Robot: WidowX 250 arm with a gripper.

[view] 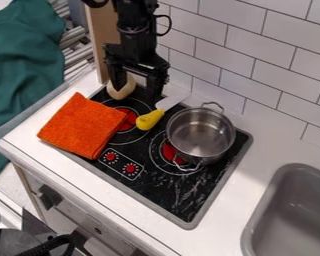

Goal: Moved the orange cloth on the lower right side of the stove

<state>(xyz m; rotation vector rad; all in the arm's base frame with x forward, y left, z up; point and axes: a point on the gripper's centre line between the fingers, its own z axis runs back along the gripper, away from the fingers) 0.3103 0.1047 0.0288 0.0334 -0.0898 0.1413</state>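
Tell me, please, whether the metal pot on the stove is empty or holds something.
Empty: the metal pot has no lid on, and its bare, shiny bottom shows with nothing lying on it.

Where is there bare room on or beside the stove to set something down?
Bare: the stove below the pot and right of the dials; the white counter between stove and sink. Crowded: the upper left, with the gripper, pale object, yellow-handled utensil and orange cloth.
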